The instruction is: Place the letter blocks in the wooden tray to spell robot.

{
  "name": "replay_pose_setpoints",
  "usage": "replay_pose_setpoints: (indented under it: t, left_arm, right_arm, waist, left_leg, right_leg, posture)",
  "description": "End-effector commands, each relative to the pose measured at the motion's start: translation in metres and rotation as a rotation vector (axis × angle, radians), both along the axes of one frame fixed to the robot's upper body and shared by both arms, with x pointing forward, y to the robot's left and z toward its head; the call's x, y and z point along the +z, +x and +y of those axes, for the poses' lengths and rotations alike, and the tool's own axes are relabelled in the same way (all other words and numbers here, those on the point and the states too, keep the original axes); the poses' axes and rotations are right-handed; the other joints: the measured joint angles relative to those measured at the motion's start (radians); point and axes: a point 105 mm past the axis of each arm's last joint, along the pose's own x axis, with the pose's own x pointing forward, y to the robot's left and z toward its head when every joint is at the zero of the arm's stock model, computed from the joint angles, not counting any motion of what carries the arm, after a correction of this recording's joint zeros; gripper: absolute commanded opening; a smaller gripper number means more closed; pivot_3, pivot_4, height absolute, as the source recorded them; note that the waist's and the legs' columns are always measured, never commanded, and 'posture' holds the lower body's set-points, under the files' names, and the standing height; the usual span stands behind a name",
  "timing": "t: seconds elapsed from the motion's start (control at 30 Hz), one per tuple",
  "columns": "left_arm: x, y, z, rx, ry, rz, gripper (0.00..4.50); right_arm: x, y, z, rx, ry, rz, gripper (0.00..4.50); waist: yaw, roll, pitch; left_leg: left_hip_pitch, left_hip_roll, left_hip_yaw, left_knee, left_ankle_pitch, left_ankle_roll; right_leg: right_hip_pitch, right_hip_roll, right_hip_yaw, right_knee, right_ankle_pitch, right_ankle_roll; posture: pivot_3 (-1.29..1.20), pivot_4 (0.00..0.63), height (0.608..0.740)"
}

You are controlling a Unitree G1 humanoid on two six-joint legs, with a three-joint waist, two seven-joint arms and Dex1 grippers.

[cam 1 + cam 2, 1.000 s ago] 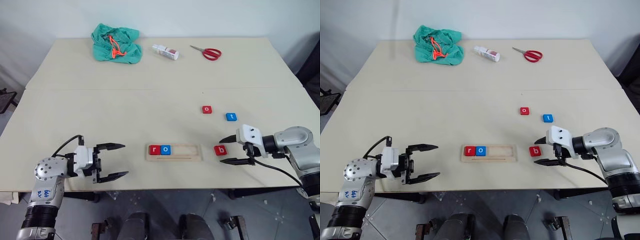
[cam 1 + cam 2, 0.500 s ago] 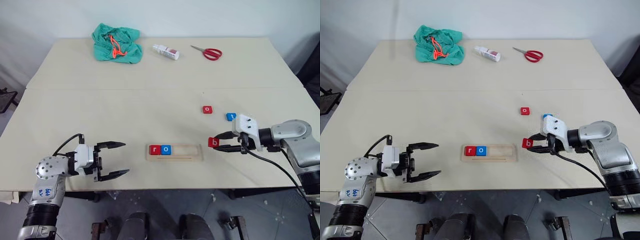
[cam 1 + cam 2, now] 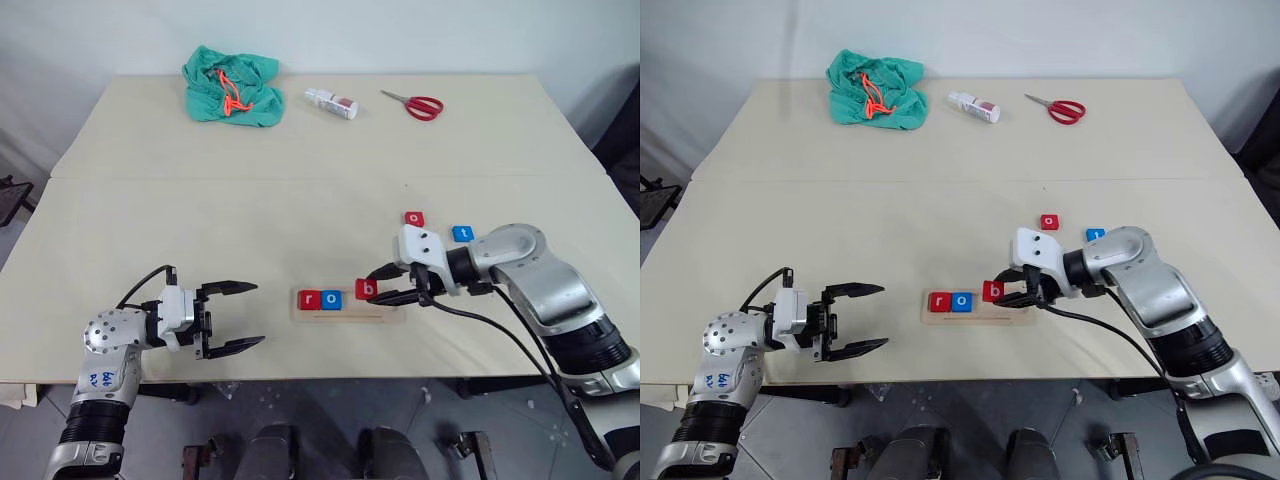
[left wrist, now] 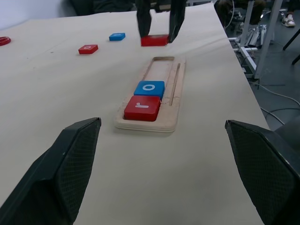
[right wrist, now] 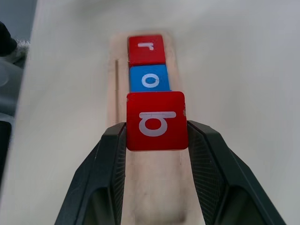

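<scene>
Right tool (image 3: 384, 284): closed on the red b block (image 3: 367, 289), held above the wooden tray (image 3: 385, 312).
Tray: r block (image 3: 309, 299), blue o block (image 3: 332, 299) seated.
Advice: lower b level, touching o.
Left tool (image 3: 243, 315): wide open, empty.
</scene>
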Motion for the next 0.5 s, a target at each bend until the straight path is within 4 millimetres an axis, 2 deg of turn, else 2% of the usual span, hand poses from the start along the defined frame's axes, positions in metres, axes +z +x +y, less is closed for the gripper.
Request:
replay_pose_setpoints:
  t: [0.03, 0.17, 0.5]
  left_arm:
    - [0.006, -0.004, 0.002, 0.009, 0.003, -0.038, 4.5]
    - [0.006, -0.007, 0.004, 0.026, 0.003, -0.038, 4.5]
    - [0.005, -0.007, 0.002, 0.039, -0.002, -0.037, 4.5]
  right_arm:
    - [-0.001, 0.001, 0.01, 0.042, -0.011, -0.03, 1.8]
    - [-0.007, 0.002, 0.012, 0.065, -0.043, -0.038, 1.8]
    - [-0.006, 0.002, 0.02, 0.09, -0.041, -0.038, 1.8]
  waist:
    - [-0.002, 0.0, 0.0]
    - [-0.004, 0.0, 0.0]
    - [-0.002, 0.0, 0.0]
  left_leg:
    - [0.0, 0.0, 0.0, 0.0, 0.0, 0.0]
    - [0.0, 0.0, 0.0, 0.0, 0.0, 0.0]
    - [0.0, 0.0, 0.0, 0.0, 0.0, 0.0]
  right_leg:
    - [0.0, 0.0, 0.0, 0.0, 0.0, 0.0]
    - [-0.001, 0.0, 0.0, 0.001, 0.0, 0.0]
    - [-0.001, 0.0, 0.0, 0.002, 0.0, 0.0]
  posture:
    - [0.0, 0.15, 0.74]
    - [0.0, 0.15, 0.74]
    - [0.0, 0.15, 0.74]
